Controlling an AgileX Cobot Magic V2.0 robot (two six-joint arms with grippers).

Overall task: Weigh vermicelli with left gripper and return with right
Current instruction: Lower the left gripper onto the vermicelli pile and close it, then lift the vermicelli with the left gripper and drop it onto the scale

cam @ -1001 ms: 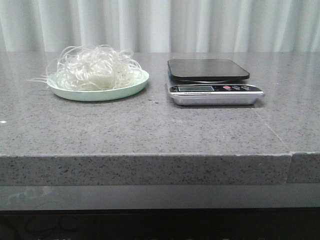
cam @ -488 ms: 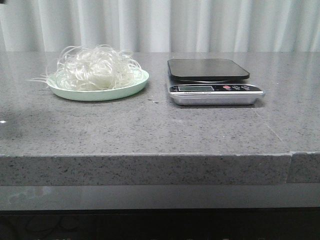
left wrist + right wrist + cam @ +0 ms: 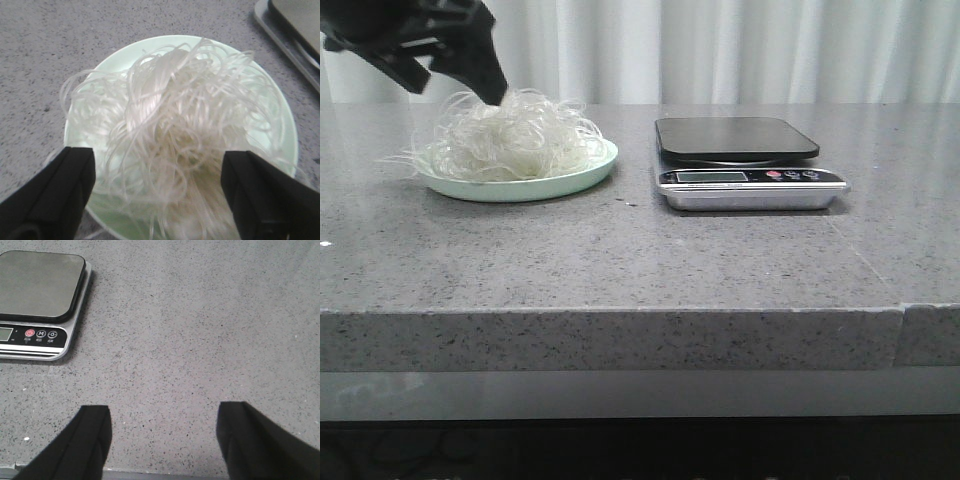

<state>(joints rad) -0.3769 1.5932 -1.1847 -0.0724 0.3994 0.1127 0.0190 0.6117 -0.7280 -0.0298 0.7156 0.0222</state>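
Two open jaws, one noodle pile.
Your left gripper (image 3: pixel 157 195) straddles the vermicelli (image 3: pixel 175 135) to grab it; right gripper (image 3: pixel 162 440) waits, spread.

"M" on scale (image 3: pixel 42 302) button.

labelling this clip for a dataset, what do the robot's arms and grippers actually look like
Both are matte black. The left gripper has two broad, flat-faced jaws with angular, wedge-like outlines, and in the front view its black housing looks blocky and faceted. The right gripper has jaws of the same shape and colour. No cables, logos or markings show on either. The arms behind them are out of view.
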